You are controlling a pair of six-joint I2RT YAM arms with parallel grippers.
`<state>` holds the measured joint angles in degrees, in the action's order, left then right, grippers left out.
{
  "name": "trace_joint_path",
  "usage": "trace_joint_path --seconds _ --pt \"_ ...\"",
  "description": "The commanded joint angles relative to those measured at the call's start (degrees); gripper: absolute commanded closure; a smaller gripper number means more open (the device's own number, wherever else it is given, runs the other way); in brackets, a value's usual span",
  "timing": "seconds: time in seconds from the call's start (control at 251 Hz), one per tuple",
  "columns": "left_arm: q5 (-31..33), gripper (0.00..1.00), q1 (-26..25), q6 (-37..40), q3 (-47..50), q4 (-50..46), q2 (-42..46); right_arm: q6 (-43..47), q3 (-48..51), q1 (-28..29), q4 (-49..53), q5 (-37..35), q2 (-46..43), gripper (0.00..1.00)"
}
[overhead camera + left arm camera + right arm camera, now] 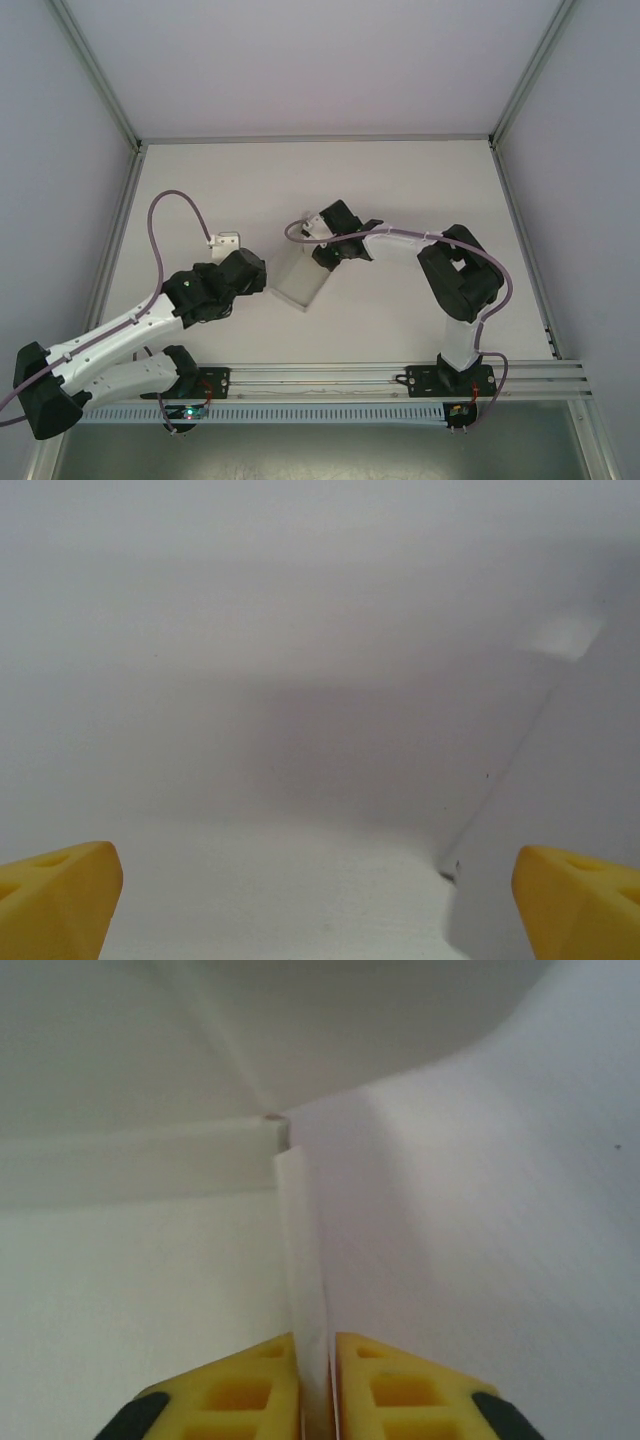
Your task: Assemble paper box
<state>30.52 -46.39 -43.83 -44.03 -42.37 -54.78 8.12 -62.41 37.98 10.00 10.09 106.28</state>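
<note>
White walls enclose a bare white bench (420,200). Near its middle lies the paper box (300,278), partly formed, one panel tilted up. The right pincer (318,1385) is clenched on a thin card edge of it, probably to steady that wall for folding. The left pincer (318,900), released and gaping, waits just beside the box.

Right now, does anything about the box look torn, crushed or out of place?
Nothing stands out. The paper box sits turned at an angle on the table, with one thin card panel pinched edge-on in the right gripper. No tear or crumple shows. The left gripper hangs open, apart from it.
</note>
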Motion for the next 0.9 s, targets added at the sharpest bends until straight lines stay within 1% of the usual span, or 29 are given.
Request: trace_joint_path --seconds 0.0,0.036,0.076,0.144,0.18,0.247,0.295,0.359,0.427,0.467,0.559,0.674,0.774,0.898 --pt "3.4 0.0 0.6 -2.9 1.4 -2.9 1.7 -4.9 2.2 -0.1 -2.3 -4.5 -4.1 0.93" --pt "3.8 0.0 0.6 -3.3 1.6 -3.1 1.9 -7.4 3.5 0.3 -2.6 -7.2 -5.3 0.95" --pt "4.1 0.0 0.6 -3.7 1.7 -3.2 2.2 -11.8 5.0 0.9 -2.9 -12.0 -6.8 0.97" --pt "4.6 0.0 0.7 -4.6 1.9 -3.4 2.3 -22.2 7.8 2.2 -2.1 -21.7 -9.5 0.99" --pt "4.7 0.0 0.6 -4.6 1.9 -3.4 2.2 -27.6 9.3 3.1 -1.3 -25.5 -10.7 1.0" --pt "4.7 0.0 0.6 -4.5 1.8 -2.9 1.8 -37.8 12.0 4.4 0.1 -29.6 -12.6 1.0" --pt "4.1 0.0 0.6 -3.8 1.5 -2.4 1.4 -44.2 13.0 5.1 2.2 -30.8 -13.4 1.0" --pt "3.2 0.0 0.7 -3.0 1.4 -1.5 0.8 -49.6 14.1 6.3 4.9 -32.3 -14.4 1.0" --pt "2.5 0.0 0.7 -2.5 1.3 -0.5 0.1 -55.8 15.4 8.0 7.1 -36.9 -15.9 1.0" --pt "1.9 0.0 0.6 -1.9 1.3 0.6 -0.3 -58.4 16.3 9.1 7.1 -38.3 -16.9 1.0" --pt "0.4 0.0 0.7 0.1 1.7 3.4 -1.3 -61.9 17.5 10.6 6.8 -38.7 -18.2 1.0" --pt "-1.9 0.0 0.7 2.7 1.7 6.8 -2.5 -60.8 18.1 11.2 6.4 -37.2 -18.5 1.0" --pt "-4.3 0.0 0.4 5.8 1.6 9.8 -3.7 -58.7 19.3 11.4 4.0 -35.2 -18.7 1.0" --pt "-6.5 0.0 0.7 7.9 0.8 11.7 -5.7 -57.5 19.7 11.5 4.0 -35.0 -18.3 1.0"
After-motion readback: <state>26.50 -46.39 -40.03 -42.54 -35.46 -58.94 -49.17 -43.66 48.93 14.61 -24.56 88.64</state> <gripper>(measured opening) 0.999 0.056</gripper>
